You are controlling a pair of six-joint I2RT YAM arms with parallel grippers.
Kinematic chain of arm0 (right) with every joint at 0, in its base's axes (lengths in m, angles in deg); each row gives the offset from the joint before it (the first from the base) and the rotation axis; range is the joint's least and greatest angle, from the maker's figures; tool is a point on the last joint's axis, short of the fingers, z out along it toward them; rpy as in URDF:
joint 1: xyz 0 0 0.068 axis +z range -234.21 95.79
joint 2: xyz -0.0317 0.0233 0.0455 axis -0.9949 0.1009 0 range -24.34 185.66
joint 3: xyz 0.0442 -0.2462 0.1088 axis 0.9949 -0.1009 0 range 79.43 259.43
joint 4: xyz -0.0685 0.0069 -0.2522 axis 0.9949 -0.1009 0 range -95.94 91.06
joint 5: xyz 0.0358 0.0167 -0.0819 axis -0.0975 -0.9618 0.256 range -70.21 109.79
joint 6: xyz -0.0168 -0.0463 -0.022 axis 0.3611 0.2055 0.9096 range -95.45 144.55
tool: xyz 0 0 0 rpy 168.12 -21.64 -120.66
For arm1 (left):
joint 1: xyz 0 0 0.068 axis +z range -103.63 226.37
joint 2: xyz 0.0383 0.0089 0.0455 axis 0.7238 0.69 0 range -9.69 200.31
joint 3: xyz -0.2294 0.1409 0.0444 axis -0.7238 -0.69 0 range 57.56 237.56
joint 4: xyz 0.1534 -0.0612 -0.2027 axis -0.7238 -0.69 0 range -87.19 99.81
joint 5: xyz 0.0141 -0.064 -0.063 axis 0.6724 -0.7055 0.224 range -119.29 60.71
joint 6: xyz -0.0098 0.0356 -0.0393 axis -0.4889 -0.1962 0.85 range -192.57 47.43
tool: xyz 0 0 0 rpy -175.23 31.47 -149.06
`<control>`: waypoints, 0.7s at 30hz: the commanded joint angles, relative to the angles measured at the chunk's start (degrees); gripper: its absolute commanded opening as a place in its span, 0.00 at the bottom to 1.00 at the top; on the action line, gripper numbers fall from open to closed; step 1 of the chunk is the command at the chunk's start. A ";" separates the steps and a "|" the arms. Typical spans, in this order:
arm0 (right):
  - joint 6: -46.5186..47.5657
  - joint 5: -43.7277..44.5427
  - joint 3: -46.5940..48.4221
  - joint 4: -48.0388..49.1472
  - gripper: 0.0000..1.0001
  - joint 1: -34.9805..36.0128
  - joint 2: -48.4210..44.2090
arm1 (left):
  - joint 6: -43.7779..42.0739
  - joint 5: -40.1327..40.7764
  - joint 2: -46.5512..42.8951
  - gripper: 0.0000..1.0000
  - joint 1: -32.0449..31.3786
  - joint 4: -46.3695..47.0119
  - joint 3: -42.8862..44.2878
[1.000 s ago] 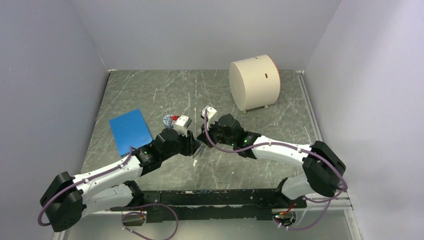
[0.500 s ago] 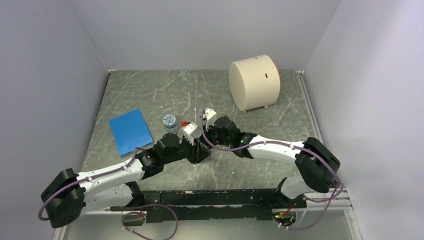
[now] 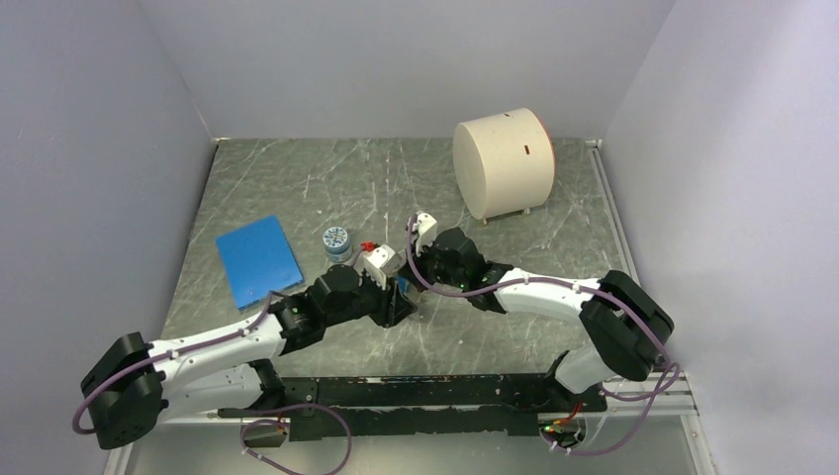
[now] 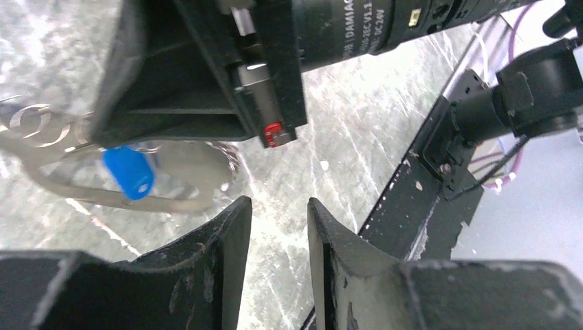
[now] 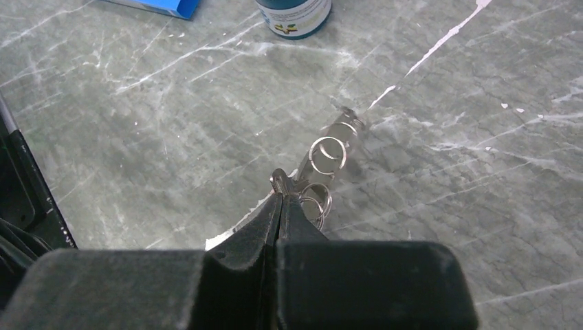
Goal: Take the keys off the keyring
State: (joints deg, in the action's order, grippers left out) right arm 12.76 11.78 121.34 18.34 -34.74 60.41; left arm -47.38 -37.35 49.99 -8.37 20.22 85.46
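In the left wrist view the keyring [image 4: 158, 203] is a thin grey oval loop under the right gripper's black body, with a blue-headed key [image 4: 128, 172] on it and small split rings [image 4: 27, 125] at its left. No yellow or green key shows. My right gripper [image 5: 280, 189] is shut on a metal piece of the keyring [image 5: 278, 180], and small rings [image 5: 328, 153] hang beyond its tips. My left gripper [image 4: 278, 203] is open and empty, just right of the loop. In the top view the left gripper [image 3: 399, 302] and right gripper [image 3: 404, 287] meet at mid-table.
A small round patterned jar [image 3: 336, 240] stands left of the grippers and also shows in the right wrist view [image 5: 293, 10]. A blue flat pad [image 3: 257, 259] lies further left. A big cream cylinder [image 3: 503, 163] stands at the back right. A white scrap [image 5: 221, 238] lies by the right fingers.
My left gripper has moved right and nearer, up to the right gripper, uncovering more of the jar. My right gripper has come down slightly with the keyring.
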 commanded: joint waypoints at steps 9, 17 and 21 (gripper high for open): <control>-0.85 -5.79 0.02 6.61 0.00 -0.52 -0.02 | 5.44 18.61 -3.54 0.40 -0.05 -6.82 0.65; -0.88 -6.29 -0.01 6.97 0.00 -0.52 -0.07 | 6.15 23.19 -3.36 0.41 0.81 -8.59 1.10; -1.34 -7.41 0.27 7.06 0.00 -0.56 0.40 | 4.86 20.49 -2.70 0.36 2.49 -6.25 1.51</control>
State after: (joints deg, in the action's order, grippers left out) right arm 12.32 6.36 120.99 20.94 -35.26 60.46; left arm -41.90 -16.58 46.93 -7.30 11.22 85.44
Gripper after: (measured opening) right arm 0.009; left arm 0.395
